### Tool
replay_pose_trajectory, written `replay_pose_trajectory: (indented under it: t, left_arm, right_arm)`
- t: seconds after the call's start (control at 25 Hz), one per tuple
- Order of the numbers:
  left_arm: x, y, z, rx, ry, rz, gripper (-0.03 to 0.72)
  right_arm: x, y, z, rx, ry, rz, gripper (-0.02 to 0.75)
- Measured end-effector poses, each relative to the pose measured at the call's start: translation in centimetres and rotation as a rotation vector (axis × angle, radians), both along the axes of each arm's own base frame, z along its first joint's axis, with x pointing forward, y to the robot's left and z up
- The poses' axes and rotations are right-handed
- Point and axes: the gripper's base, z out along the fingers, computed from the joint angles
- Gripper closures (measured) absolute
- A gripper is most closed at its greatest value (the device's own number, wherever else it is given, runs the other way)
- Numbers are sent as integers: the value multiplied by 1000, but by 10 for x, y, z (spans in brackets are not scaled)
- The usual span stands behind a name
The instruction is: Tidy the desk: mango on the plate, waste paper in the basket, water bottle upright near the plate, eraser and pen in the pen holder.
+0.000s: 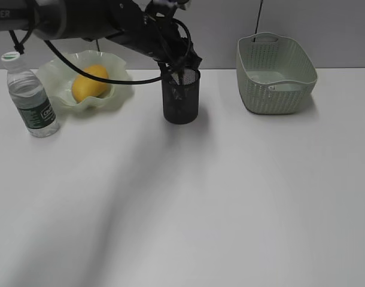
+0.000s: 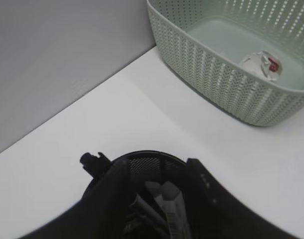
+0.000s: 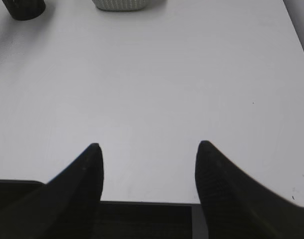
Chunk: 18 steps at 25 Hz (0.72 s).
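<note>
My left gripper (image 1: 181,69) (image 2: 159,167) hangs over the mouth of the black mesh pen holder (image 1: 181,101) (image 2: 152,155). Its jaws stand apart; the pale eraser (image 2: 169,201) and a dark pen (image 2: 145,208) lie inside the holder between them. The mango (image 1: 91,82) rests on the wavy green plate (image 1: 119,64). Just left of the plate the water bottle (image 1: 32,98) stands upright. The waste paper (image 2: 261,64) lies in the green basket (image 1: 276,75) (image 2: 217,74). My right gripper (image 3: 148,147) is open over the bare desk (image 1: 200,197), out of the exterior view.
The left arm and its cable (image 1: 110,27) stretch across the back left, above the plate. A grey wall (image 2: 57,59) runs along the desk's far edge. The right wrist view catches the pen holder (image 3: 23,7) and basket (image 3: 119,5) at its top edge.
</note>
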Motion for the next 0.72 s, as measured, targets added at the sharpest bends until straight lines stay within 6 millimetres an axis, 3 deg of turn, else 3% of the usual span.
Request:
replay_pose_trajectory:
  t: [0.2, 0.4, 0.72]
  left_arm:
    - [-17, 4, 33, 4, 49, -52, 376]
    - [-47, 13, 70, 12, 205, -99, 251]
    - [-87, 42, 91, 172, 539, 18, 206]
  right_arm:
    - [0, 0, 0, 0, 0, 0, 272]
    - [0, 0, 0, 0, 0, 0, 272]
    - [0, 0, 0, -1, 0, 0, 272]
